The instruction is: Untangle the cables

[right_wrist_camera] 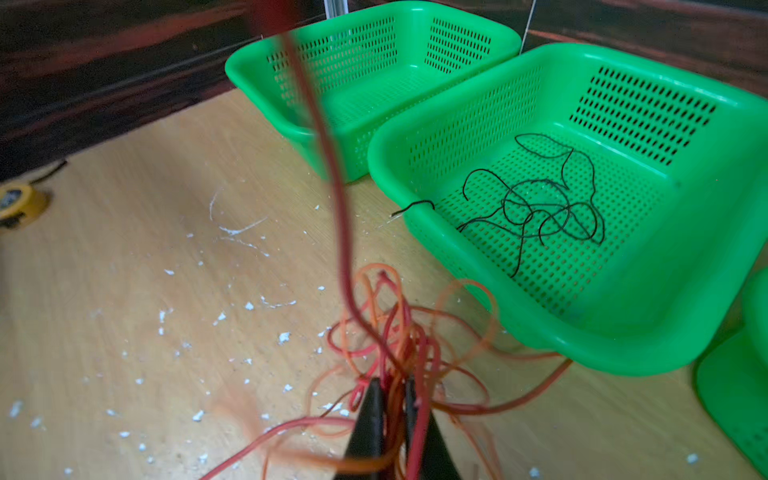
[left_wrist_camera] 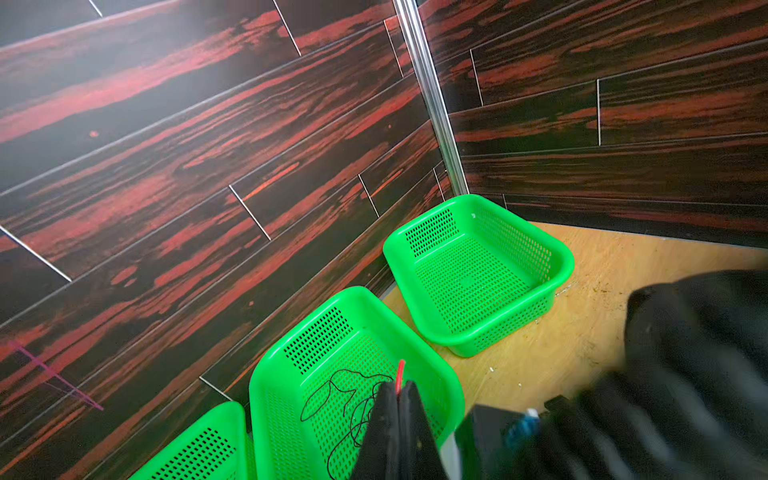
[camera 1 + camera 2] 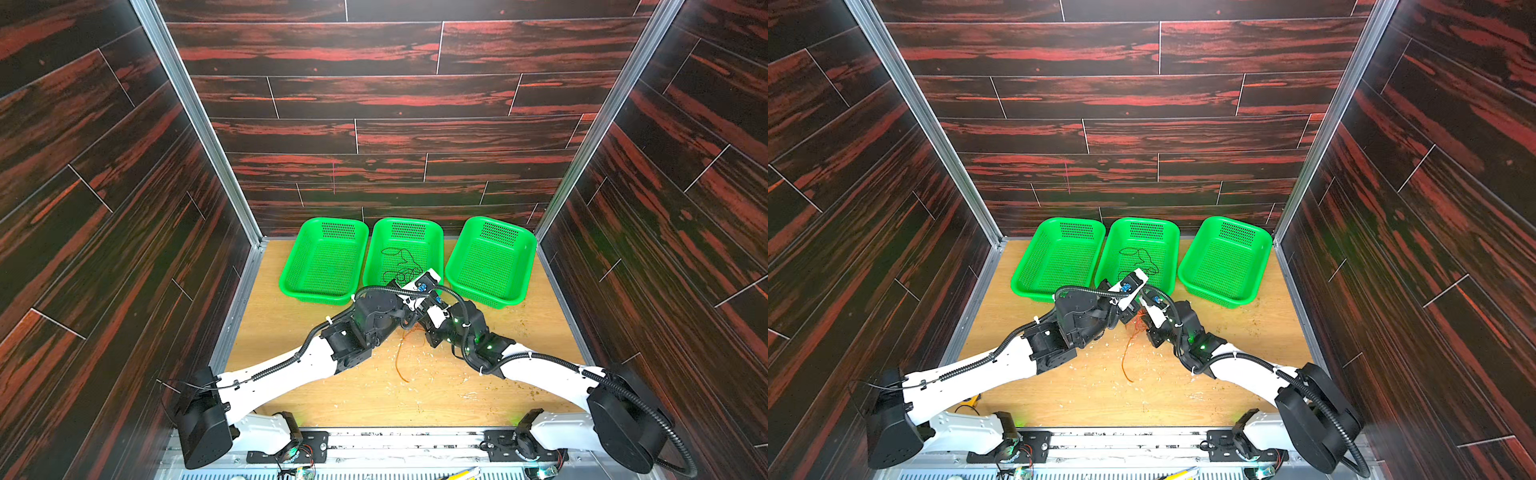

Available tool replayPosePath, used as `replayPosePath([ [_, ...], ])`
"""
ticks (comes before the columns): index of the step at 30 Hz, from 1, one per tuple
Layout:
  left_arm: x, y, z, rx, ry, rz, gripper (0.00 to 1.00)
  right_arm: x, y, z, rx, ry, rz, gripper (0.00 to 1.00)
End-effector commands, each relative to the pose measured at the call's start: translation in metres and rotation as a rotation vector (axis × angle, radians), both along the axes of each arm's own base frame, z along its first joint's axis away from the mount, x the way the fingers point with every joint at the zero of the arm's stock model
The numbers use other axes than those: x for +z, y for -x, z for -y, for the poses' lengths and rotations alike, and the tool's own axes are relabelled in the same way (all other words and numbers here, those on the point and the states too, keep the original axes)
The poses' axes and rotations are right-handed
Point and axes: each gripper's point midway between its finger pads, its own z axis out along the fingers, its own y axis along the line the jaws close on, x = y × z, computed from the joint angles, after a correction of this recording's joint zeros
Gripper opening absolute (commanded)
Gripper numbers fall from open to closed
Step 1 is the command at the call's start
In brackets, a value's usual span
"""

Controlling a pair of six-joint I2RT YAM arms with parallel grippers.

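Both sets of jaws clenched on wire.

Our left gripper (image 2: 398,388) pinches the red cable (image 2: 400,372), its tip poking past the jaws toward the middle basket (image 1: 602,349), where the black cable (image 1: 524,216) lies coiled. Our right gripper (image 1: 392,386) clamps strands, seemingly red, with the orange cable (image 1: 493,309) looping around its jaws above the crumb-strewn table (image 1: 124,291). In both top views the arms (image 3: 374,316) block the left grip; only its wrist view shows it.

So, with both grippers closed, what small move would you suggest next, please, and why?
Probably draw the left gripper slowly away: it pinches the thin red wire, while the right gripper clamps the loose knot where it tangles with the thin orange wire.
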Motion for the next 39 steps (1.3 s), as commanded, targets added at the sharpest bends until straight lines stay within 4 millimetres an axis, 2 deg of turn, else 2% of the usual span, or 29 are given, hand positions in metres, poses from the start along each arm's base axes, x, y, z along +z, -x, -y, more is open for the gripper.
replayPosePath([
  [1,0.043,0.008,-0.012,0.015,0.057,0.077,0.00,-0.006,0.017,-0.002,0.119,0.030,0.028,0.01],
  [3,0.050,0.009,-0.019,0.033,0.043,0.097,0.00,-0.010,0.022,0.001,0.146,0.046,0.025,0.00],
  [7,0.070,0.007,-0.041,0.087,0.047,0.126,0.00,-0.019,0.015,0.019,0.118,0.046,-0.027,0.00],
  [14,0.099,-0.011,-0.106,0.193,0.124,0.113,0.00,-0.036,-0.005,0.046,0.134,0.137,-0.155,0.00],
  [20,0.118,-0.015,-0.141,0.261,0.125,0.137,0.00,-0.055,-0.009,0.059,0.167,0.243,-0.205,0.00],
  [23,0.122,-0.010,-0.145,0.246,0.139,0.144,0.00,-0.063,-0.003,0.059,0.213,0.266,-0.224,0.00],
  [26,0.115,-0.005,-0.132,0.162,0.138,0.111,0.00,-0.062,0.004,0.052,0.269,0.237,-0.256,0.03],
  [29,0.105,-0.004,-0.121,0.111,0.150,0.077,0.00,-0.060,0.006,0.048,0.296,0.223,-0.247,0.00],
  [32,0.105,-0.008,-0.126,0.146,0.150,0.084,0.00,-0.074,-0.001,0.062,0.229,0.304,-0.264,0.00],
  [36,0.119,-0.008,-0.141,0.201,0.131,0.115,0.00,-0.099,-0.008,0.085,0.143,0.399,-0.336,0.00],
  [39,0.127,-0.009,-0.155,0.238,0.119,0.123,0.00,-0.110,-0.011,0.095,0.123,0.442,-0.346,0.01],
])
